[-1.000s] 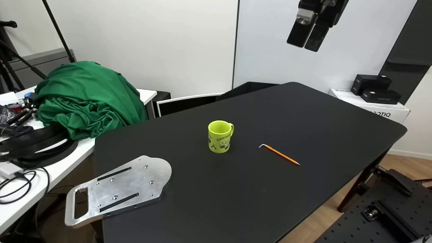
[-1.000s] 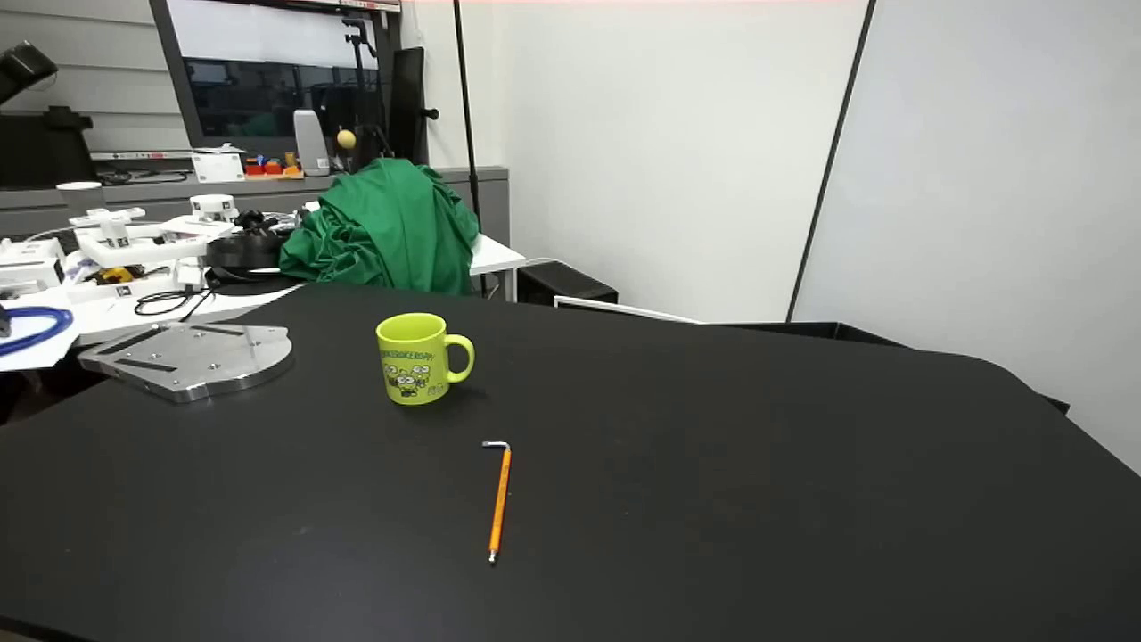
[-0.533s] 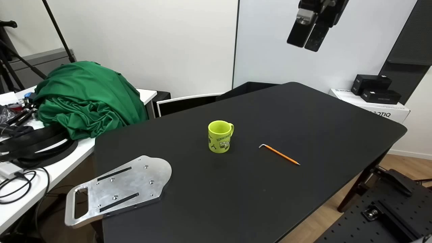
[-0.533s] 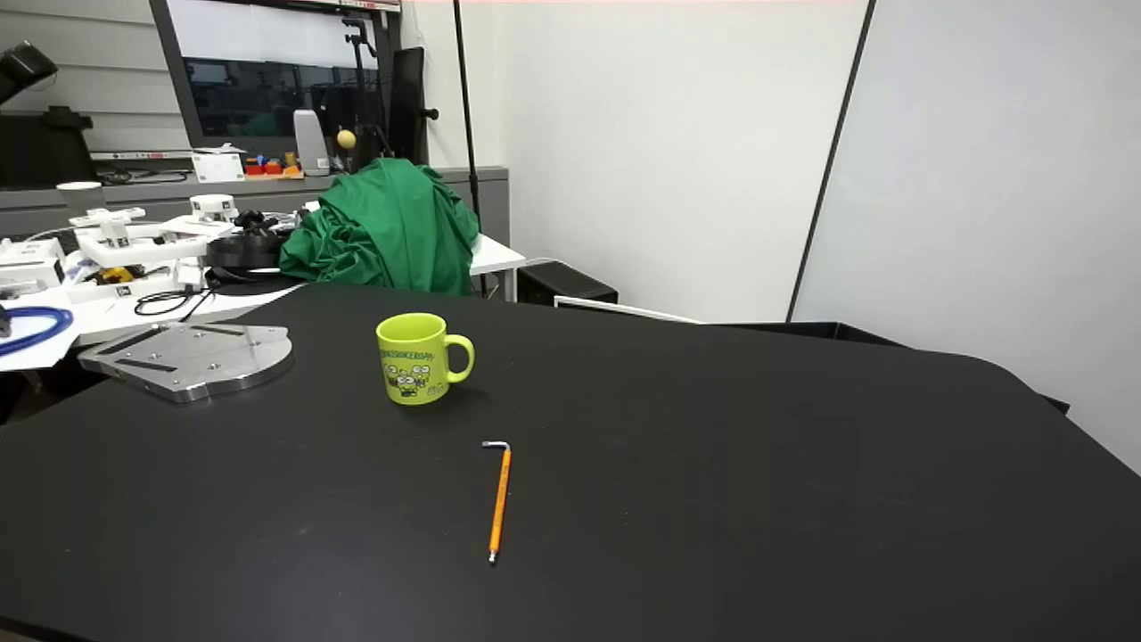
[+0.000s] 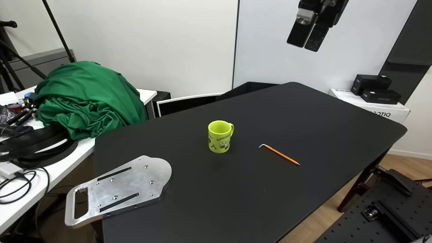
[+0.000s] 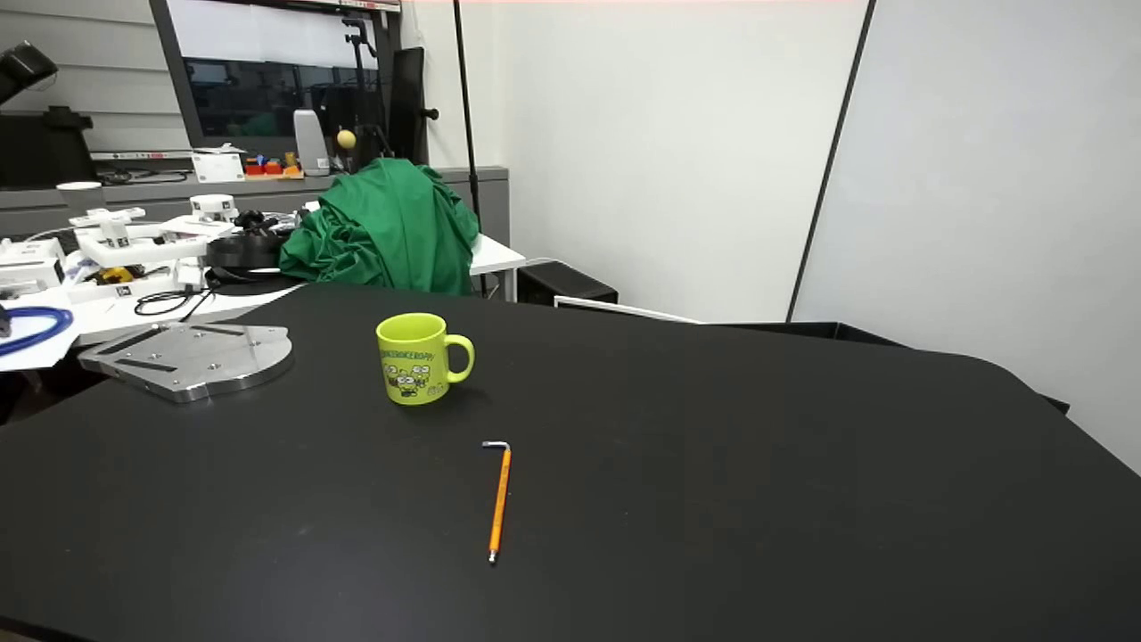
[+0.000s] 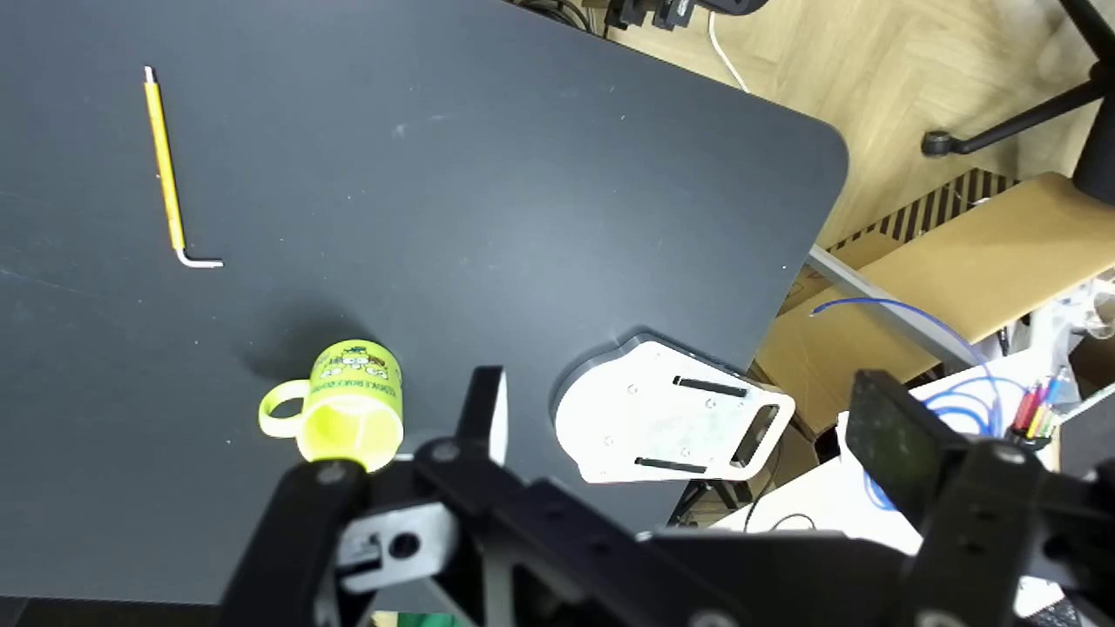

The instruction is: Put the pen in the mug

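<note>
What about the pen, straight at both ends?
No, the wrist view shows the pen with its lower metal tip bent sharply sideways.

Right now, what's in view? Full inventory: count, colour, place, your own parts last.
table: 1, black, mid-scene
pen: 1, orange with a bent metal end, lying on table
mug: 1, yellow-green with printed figures, upright on table, apart from pen
plate: 1, silver, on table, one end past the edge
desk: at least 1, white, beside table
cloth: 1, green, bundled on desk
clutter: too jumbled to count, mixed colours, on desk
white box: 1, white, beyond table
small boxes: 2, black, on white box
cardboard: at least 1, brown, past table edge in wrist view
hand: 1, black and silver, raised, open
</note>
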Robot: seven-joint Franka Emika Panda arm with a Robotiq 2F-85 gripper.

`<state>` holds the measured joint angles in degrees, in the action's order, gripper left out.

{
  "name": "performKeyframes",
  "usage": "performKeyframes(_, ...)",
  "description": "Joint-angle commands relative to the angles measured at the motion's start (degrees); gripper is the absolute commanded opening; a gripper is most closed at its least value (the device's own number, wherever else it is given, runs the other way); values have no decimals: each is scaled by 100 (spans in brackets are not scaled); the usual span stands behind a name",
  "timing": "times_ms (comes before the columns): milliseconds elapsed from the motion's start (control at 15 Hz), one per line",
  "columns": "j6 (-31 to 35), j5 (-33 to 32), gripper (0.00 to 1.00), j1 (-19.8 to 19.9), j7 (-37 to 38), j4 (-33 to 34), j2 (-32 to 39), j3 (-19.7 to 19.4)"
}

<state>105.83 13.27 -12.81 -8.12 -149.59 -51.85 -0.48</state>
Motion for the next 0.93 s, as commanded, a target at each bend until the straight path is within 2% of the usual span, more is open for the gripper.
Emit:
performKeyframes(0,-33,61,100,100,-62,19,7,68)
performKeyframes(333,61,15,100,129,-94,62,119,71)
performKeyframes(600,798,-609,100,418,-274,155,574,141)
performKeyframes(733,1179,-919,100,525,-433,222,880,56)
performKeyframes(867,1243,-1114,100,569,-704,447,1342,-105)
